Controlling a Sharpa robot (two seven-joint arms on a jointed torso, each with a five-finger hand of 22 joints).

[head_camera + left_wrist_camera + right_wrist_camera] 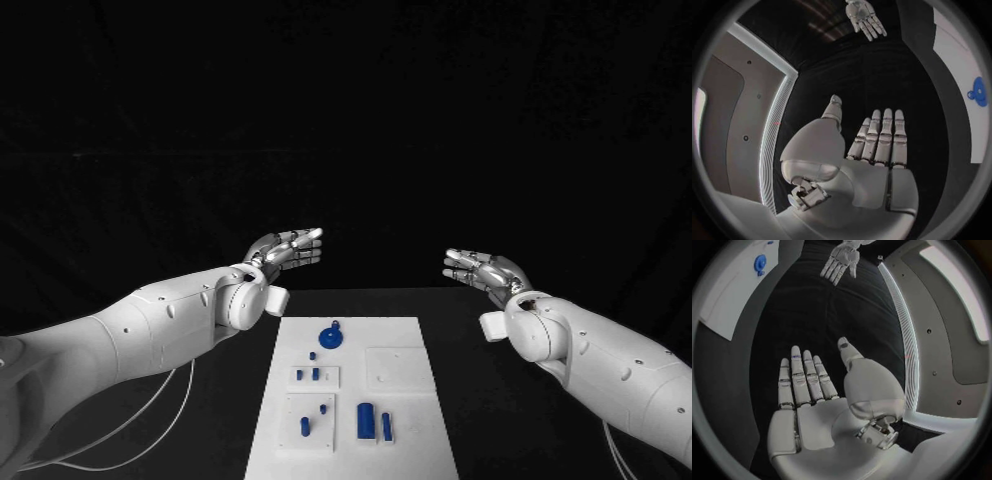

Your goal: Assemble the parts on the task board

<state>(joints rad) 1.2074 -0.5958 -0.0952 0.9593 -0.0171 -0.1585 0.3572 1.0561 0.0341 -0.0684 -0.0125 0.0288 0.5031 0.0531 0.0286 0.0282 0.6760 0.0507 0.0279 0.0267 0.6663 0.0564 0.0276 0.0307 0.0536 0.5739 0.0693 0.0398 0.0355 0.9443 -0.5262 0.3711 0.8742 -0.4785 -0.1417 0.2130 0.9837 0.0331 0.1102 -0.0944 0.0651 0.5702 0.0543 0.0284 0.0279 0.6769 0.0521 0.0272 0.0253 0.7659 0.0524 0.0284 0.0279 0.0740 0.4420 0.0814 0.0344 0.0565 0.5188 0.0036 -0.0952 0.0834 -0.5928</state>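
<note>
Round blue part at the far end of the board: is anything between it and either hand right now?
Nothing visible. The round blue part lies uncovered on the task board. The left hand and right hand are both raised beyond the board's far end, fingers extended and holding nothing, with only bare black table between them and the part.

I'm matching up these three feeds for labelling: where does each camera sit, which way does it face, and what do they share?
Head view: on the robot's head, looking down at the black table and task board; both white arms reach in, left hand and right hand raised, holding nothing.
Left wrist view: behind the left hand, facing along its open palm; the right hand shows opposite.
Right wrist view: behind the right hand; the left hand shows opposite.
Shared: all three show the board's round blue part.
</note>
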